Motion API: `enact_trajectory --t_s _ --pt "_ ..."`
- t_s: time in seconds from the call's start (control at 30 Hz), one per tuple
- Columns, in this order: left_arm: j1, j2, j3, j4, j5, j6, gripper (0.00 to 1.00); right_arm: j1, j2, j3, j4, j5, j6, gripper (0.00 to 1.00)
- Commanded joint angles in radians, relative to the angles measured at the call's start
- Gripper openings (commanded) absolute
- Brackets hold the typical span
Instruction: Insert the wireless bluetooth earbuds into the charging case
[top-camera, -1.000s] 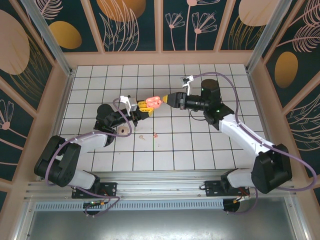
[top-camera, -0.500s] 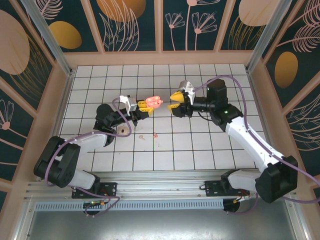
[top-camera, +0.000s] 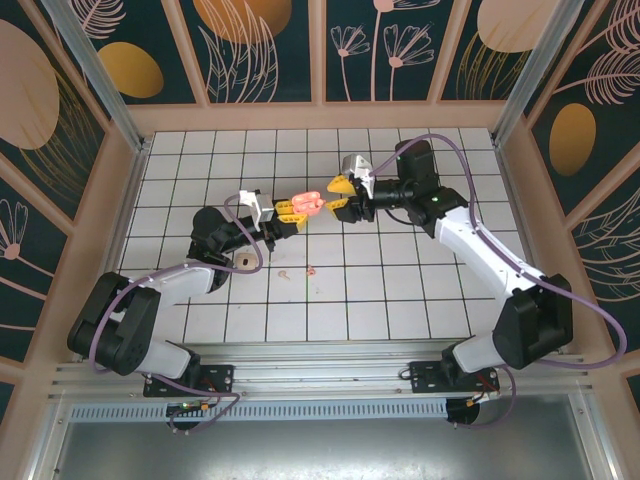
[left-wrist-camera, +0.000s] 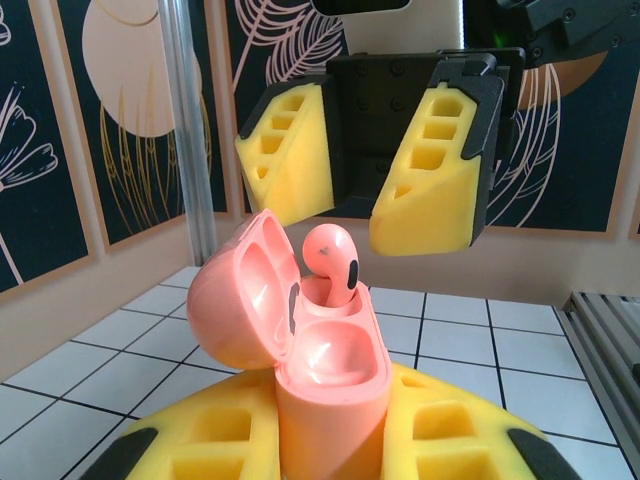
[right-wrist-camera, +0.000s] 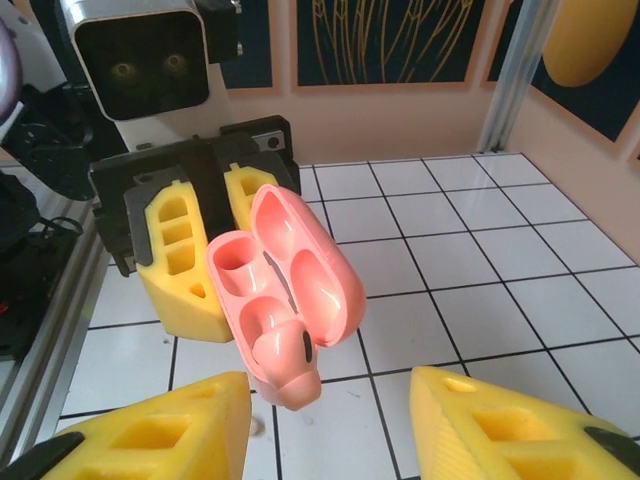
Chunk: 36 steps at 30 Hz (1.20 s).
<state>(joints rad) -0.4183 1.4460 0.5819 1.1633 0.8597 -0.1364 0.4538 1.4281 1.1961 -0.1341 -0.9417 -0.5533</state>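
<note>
My left gripper (top-camera: 292, 209) is shut on the pink charging case (top-camera: 309, 202), held above the tiles with its lid open. In the left wrist view the case (left-wrist-camera: 335, 390) stands upright between my yellow fingers (left-wrist-camera: 190, 445). One pink earbud (left-wrist-camera: 335, 262) sits in its far slot and the near slot is bare. My right gripper (top-camera: 338, 196) hangs open just right of the case, touching nothing. The right wrist view has the same earbud (right-wrist-camera: 287, 352) in the case (right-wrist-camera: 320, 270), above my spread fingertips (right-wrist-camera: 160, 430). Two tiny pink bits (top-camera: 312, 268) lie on the tiles below.
A small tan ring (top-camera: 243, 262) lies on the floor by my left arm. The white tiled floor (top-camera: 400, 290) is walled by peach panels (top-camera: 320, 118) at the back and sides. Metal posts (top-camera: 520, 90) stand at the rear corners.
My right gripper drew back to the right of the case with jaws apart, then came back close beside it with the wrist turned. The left arm and the case stayed still.
</note>
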Motion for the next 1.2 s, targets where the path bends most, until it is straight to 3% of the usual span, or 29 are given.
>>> enact_trajectory --t_s 0.0,0.33,0.87,1.17 --pt "-0.005 -0.016 0.022 0.031 0.024 -0.005 0.02 0.011 0.011 0.042 -0.018 -0.067 -0.023 0.45" --pt "-0.005 -0.019 0.02 0.033 0.02 -0.006 0.02 0.035 0.034 0.056 -0.035 -0.044 0.011 0.41" --pt "-0.005 -0.019 0.019 0.031 0.012 -0.004 0.02 0.049 0.018 0.032 -0.017 0.005 0.1 0.21" --pt "-0.005 -0.038 0.015 -0.015 -0.029 0.042 0.02 0.088 -0.035 -0.052 0.062 0.202 0.231 0.1"
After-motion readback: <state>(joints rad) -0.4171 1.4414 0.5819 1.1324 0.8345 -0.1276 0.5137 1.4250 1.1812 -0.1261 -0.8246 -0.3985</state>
